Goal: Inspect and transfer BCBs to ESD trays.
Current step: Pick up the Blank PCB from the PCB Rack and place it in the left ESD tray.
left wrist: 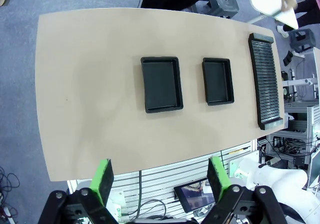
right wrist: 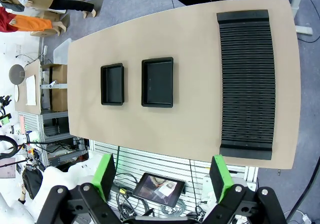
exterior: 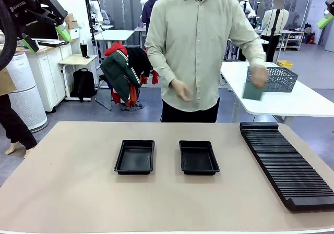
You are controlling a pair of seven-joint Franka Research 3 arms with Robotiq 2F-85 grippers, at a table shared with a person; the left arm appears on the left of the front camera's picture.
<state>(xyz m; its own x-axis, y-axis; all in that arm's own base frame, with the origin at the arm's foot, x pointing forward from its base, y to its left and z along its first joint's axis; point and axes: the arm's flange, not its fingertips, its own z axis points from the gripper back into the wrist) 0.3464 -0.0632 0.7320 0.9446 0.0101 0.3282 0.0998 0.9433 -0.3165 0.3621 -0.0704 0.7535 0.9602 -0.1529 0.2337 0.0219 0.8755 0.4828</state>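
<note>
While both arms are raised well above the wide beige table (exterior: 78, 192), the left tool (left wrist: 160, 171), black with two green-padded fingers, is seen released: its jaws are spread wide and nothing is gripped between them. The right tool (right wrist: 162, 171), of the same build, is likewise seen released, with open air between its two pads.

Two shallow black rectangular plastic trays are counted on the table. They are set side by side near its middle, apart from each other, and both are shown with bare floors: the left tray (exterior: 134, 157) and the right tray (exterior: 198, 157). One long black ribbed rack (exterior: 284, 163) is laid along the robot's right side of the table, well apart from the right tray.

One thin flat green board (exterior: 253, 91) is seen. It is off the table and is held upright in one hand (exterior: 258, 75) of the person standing at the far side, just in front of one grey wire-mesh basket (exterior: 276, 80). That basket is set on a white side table (exterior: 308, 102) behind. The person's other hand (exterior: 182, 90) is held at waist height, and nothing can be made out in it.
</note>
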